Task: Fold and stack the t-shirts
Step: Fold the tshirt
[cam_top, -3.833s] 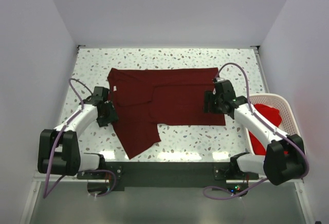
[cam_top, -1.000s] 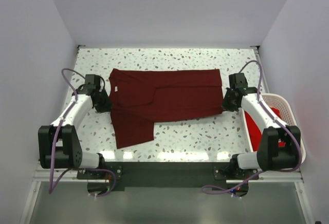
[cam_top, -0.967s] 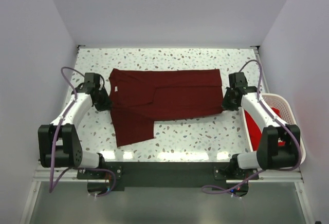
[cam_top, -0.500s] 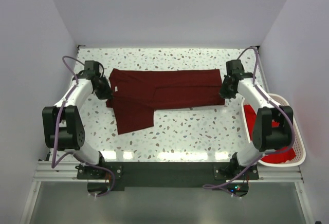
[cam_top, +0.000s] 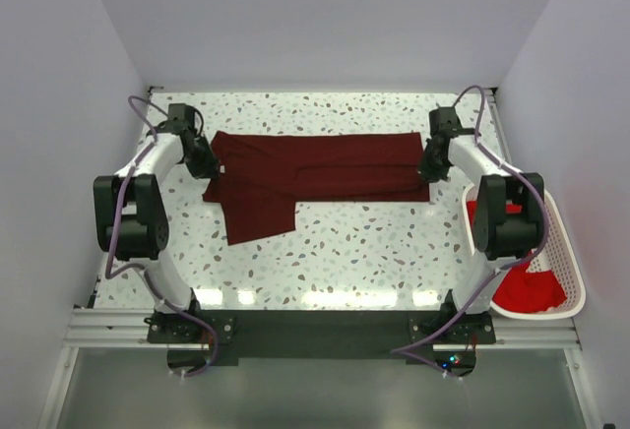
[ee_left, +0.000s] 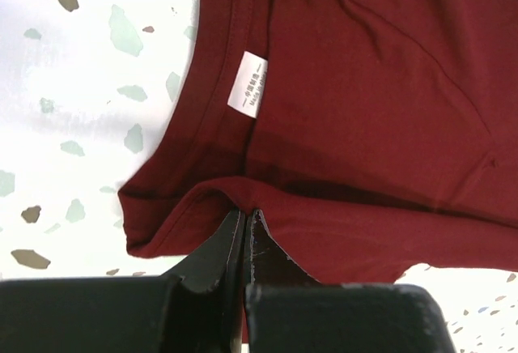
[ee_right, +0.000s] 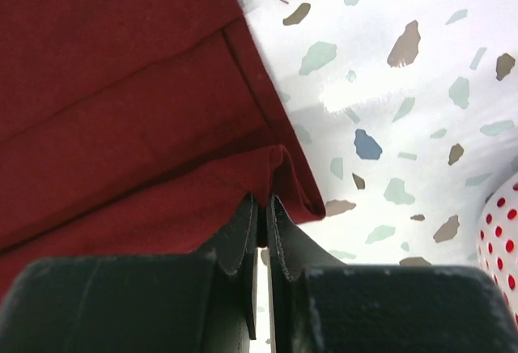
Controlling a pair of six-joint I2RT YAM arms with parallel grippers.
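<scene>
While a white mesh basket [cam_top: 565, 252] is holding a brighter red t-shirt [cam_top: 522, 291] at the right, the maroon t-shirt [cam_top: 325, 165] is lying folded across the speckled terrazzo table [cam_top: 364, 242]. The left gripper [ee_left: 245, 217] is pinching its soft collar-end fold near the white neck label [ee_left: 249, 84], its small print reading "Made in China"; the right gripper [ee_right: 261, 204] is pinching the stitched hem corner.

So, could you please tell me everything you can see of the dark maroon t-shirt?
The dark maroon t-shirt is soft knit cloth with a white neck label. It lies on the speckled table, folded into a long band, one flap jutting nearward on the left. The left gripper pinches its collar end, the right gripper its opposite end.
</scene>
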